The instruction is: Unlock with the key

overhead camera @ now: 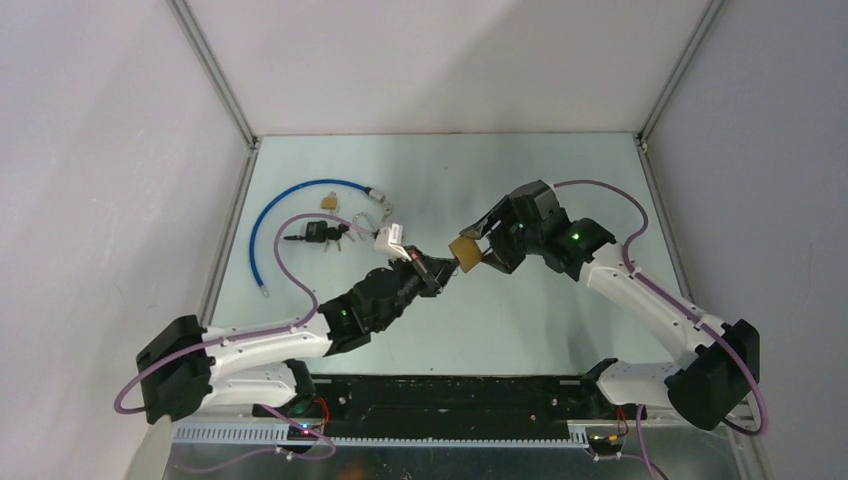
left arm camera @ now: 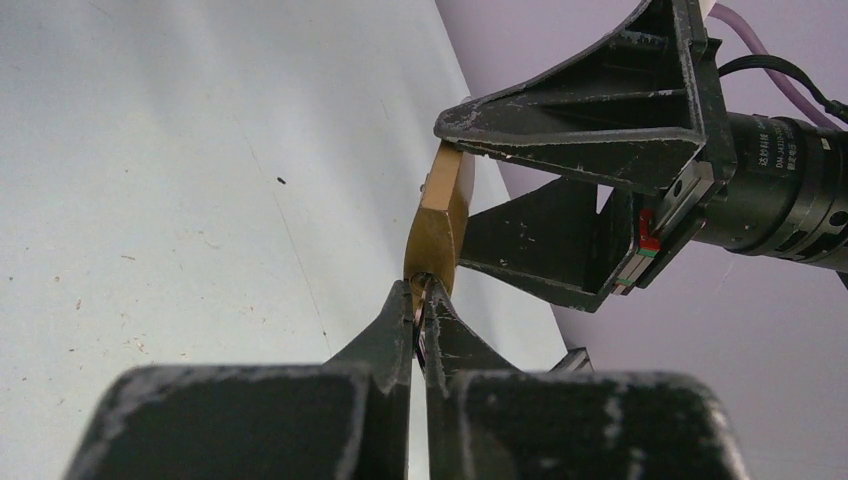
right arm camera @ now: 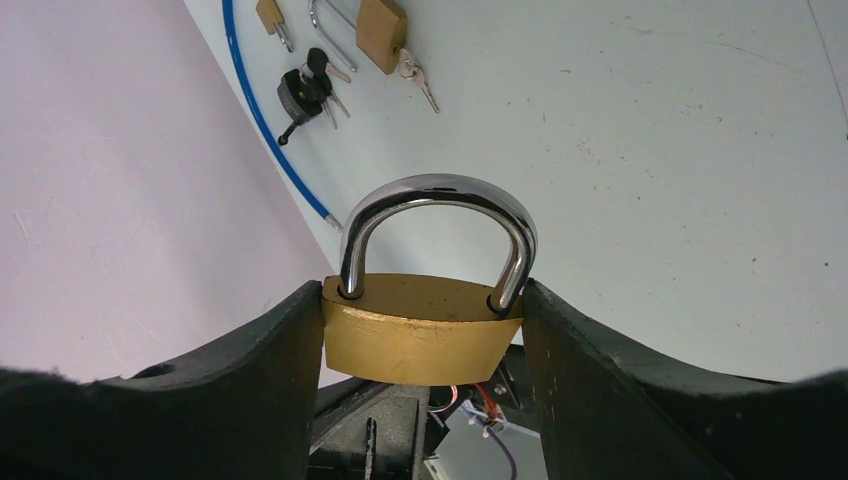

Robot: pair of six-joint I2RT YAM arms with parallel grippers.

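Observation:
My right gripper (overhead camera: 478, 250) is shut on a brass padlock (right arm camera: 420, 335) and holds it above the table. Its steel shackle (right arm camera: 435, 195) is seated in the body. My left gripper (left arm camera: 420, 300) is shut on a thin key, only an edge of it showing between the fingertips (left arm camera: 400, 310). The fingertips press against the bottom face of the padlock (left arm camera: 438, 230), where the key meets it. In the top view the two grippers meet tip to tip at the padlock (overhead camera: 466, 252) in the middle of the table.
At the back left lie a blue cable (overhead camera: 262, 230), a black key bunch (overhead camera: 320, 235), a small brass padlock (overhead camera: 329, 202) and a second padlock with keys (right arm camera: 382, 35). The left wall rail runs beside them.

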